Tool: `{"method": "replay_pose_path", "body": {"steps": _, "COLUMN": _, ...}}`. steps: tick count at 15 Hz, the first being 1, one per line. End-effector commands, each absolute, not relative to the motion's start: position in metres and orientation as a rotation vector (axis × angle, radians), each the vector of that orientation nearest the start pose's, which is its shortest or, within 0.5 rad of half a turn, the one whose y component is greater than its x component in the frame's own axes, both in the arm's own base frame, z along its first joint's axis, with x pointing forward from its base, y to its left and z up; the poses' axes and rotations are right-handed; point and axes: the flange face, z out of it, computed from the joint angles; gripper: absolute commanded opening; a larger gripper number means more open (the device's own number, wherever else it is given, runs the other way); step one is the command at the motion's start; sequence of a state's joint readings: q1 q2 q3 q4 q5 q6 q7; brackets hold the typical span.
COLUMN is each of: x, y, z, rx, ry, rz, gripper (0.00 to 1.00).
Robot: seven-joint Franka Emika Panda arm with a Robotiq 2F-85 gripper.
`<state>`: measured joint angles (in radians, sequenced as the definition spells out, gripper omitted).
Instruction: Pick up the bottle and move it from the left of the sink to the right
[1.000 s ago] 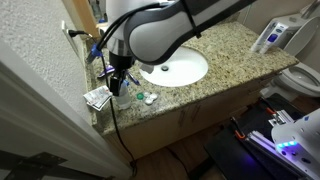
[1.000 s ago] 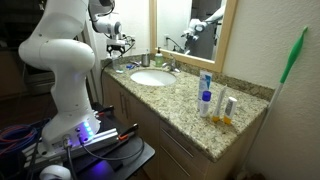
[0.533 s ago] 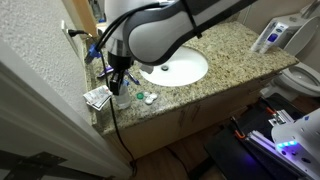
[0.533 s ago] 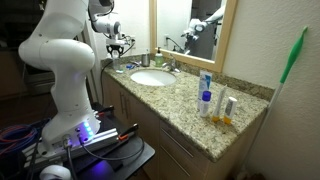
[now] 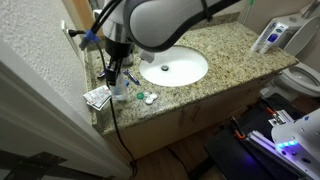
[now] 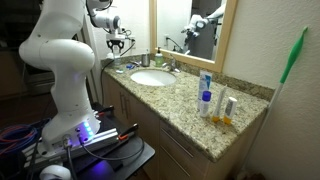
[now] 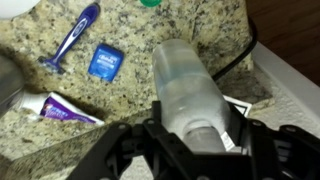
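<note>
The clear plastic bottle fills the middle of the wrist view, its pale cap end between the black fingers. My gripper is shut on the bottle just below the cap. In both exterior views the gripper hangs over the counter end to the left of the white oval sink. The bottle hangs under it, a little above the speckled granite.
Under the bottle lie a blue razor, a blue floss box, a toothpaste tube and a printed card. A chrome faucet stands behind the sink. Tubes and small bottles stand at the counter's far end.
The gripper has shut on the bottle and risen a little from the counter, taking the bottle up with it.
</note>
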<state>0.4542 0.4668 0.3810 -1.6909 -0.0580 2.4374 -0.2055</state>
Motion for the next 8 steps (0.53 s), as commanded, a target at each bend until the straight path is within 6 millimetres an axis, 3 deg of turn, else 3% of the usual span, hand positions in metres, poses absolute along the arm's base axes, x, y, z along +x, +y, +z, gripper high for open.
{"method": "replay_pose_path", "body": {"steps": 1, "x": 0.469, "y": 0.461, "z": 0.454, "rx": -2.562, "ry": -1.392, "rz": -0.486, "gripper": 0.37}}
{"method": "replay_pose_path", "body": {"steps": 5, "x": 0.447, "y": 0.403, "z": 0.508, "rx": -2.684, "ry": -1.224, "rz": -0.507, "gripper": 0.37}}
{"method": "replay_pose_path", "body": {"steps": 8, "x": 0.432, "y": 0.344, "z": 0.522, "rx": -2.809, "ry": -0.954, "rz": -0.494, "gripper": 0.37}}
